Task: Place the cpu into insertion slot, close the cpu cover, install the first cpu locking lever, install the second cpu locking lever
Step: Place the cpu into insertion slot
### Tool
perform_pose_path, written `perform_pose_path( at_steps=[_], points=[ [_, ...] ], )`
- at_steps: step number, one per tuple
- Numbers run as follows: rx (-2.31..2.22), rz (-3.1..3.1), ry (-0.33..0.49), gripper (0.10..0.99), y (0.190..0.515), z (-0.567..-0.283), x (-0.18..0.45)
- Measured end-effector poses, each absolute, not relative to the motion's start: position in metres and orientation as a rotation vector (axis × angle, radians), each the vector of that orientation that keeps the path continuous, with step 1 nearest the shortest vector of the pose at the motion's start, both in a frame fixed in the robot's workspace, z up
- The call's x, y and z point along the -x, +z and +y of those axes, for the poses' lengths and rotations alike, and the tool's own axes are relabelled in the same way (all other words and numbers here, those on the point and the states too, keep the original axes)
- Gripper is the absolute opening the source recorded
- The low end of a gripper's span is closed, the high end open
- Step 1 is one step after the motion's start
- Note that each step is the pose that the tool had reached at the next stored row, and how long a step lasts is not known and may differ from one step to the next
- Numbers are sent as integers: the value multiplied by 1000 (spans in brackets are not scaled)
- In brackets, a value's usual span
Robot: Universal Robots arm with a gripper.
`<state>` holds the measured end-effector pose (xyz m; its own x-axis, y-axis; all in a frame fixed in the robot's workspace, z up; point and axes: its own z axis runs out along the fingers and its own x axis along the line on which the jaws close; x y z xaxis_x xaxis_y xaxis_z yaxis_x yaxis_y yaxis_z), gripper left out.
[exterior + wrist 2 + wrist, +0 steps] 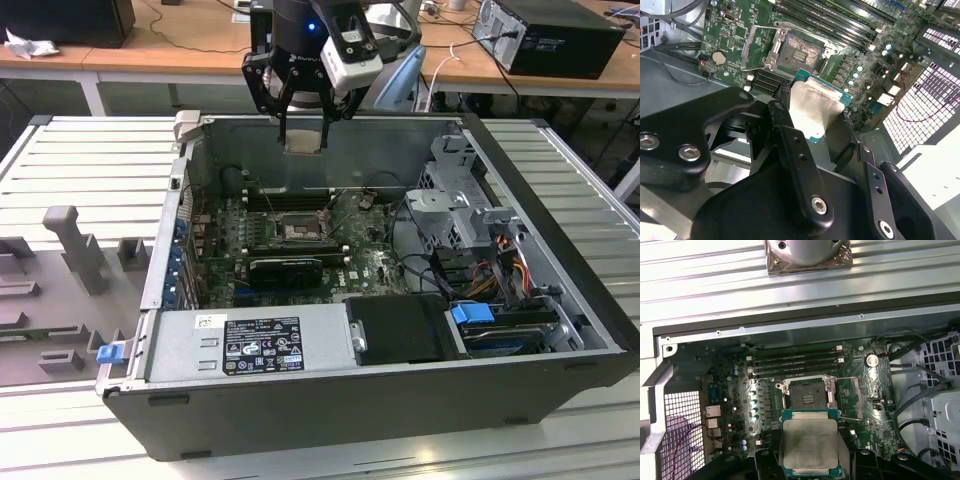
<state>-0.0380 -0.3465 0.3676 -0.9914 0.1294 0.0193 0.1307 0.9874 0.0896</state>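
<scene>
Big open computer case (400, 400), green motherboard (375, 262) lying flat in the bottom. The gripper (304, 140) hangs over the case, jaws pinched in on the cpu (809, 445), holding it by its edges, high above the board. Down below, the insertion slot (807, 395) lies exposed, with the cpu cover (850, 399) flipped open just beside it.

You are looking at one cpu (809, 440), one insertion slot (807, 394), one cpu cover (746, 47) and one gripper (303, 128); you are also seeing one round coin battery (871, 359), one black graphics card (285, 268) and one open computer case (400, 400).
</scene>
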Motion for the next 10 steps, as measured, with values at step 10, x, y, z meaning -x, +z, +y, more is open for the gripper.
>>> perform_pose_path(
  at_steps=[10],
  points=[
    [253, -3116, -142, 525, 368, -346, 38]
  ],
)
